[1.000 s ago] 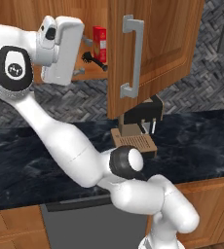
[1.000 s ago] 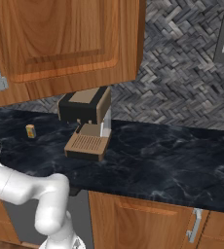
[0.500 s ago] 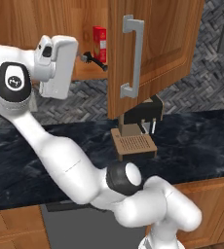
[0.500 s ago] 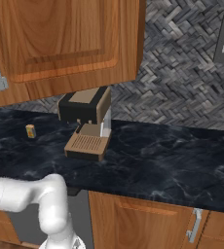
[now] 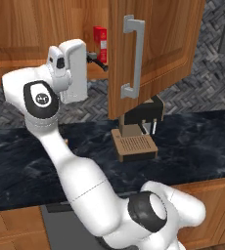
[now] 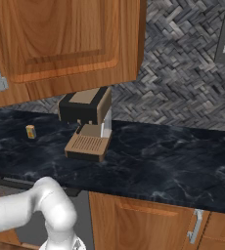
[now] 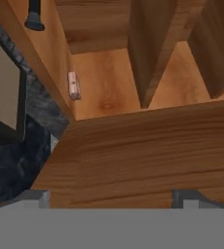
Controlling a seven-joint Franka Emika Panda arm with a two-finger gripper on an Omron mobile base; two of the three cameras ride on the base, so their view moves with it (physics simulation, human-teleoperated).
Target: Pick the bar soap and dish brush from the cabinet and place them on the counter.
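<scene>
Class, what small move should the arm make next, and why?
Probably ease the open, empty hand into the cabinet, steering toward the bar soap. In the hand view, it and the dish brush lie off to one side, well ahead of the hand, so nothing is within grasp yet.

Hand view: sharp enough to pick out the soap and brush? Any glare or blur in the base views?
Hand view: soft and rolled; bar soap is a tiny pale sliver, dish brush cut by the top edge. Left base view: flat, even light, no glare. Right base view: the same, counter only faintly veined.
</scene>
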